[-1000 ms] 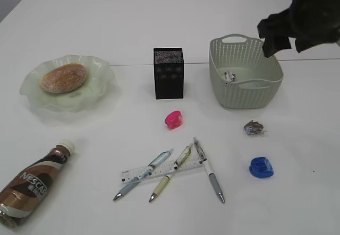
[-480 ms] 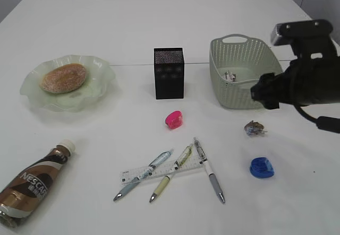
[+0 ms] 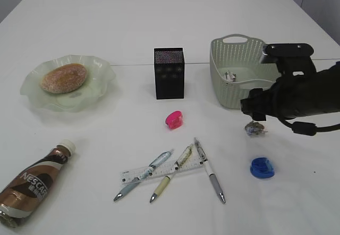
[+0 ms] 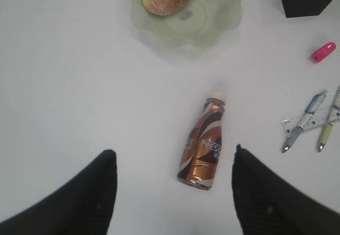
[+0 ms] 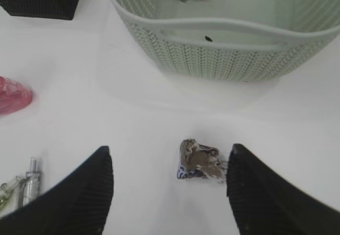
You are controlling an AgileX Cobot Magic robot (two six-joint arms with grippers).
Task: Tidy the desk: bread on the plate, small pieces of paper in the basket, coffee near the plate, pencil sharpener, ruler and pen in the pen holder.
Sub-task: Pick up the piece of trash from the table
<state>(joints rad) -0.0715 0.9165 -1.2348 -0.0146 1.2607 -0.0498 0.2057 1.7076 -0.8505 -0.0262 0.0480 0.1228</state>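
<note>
right fingers (image 5: 170,192) hang wide open, empty, over the crumpled paper (image 5: 201,160) (left fingers (image 4: 175,192) likewise above the coffee (image 4: 204,145)).

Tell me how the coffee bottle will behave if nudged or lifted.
The coffee bottle lies on its side on the desk, so a sideways push would probably roll it. Its glossy label looks slippery. It appears full, so likely heavy for its size.

Black arm (image 3: 305,99), textured black fingers (image 5: 79,203)
</note>
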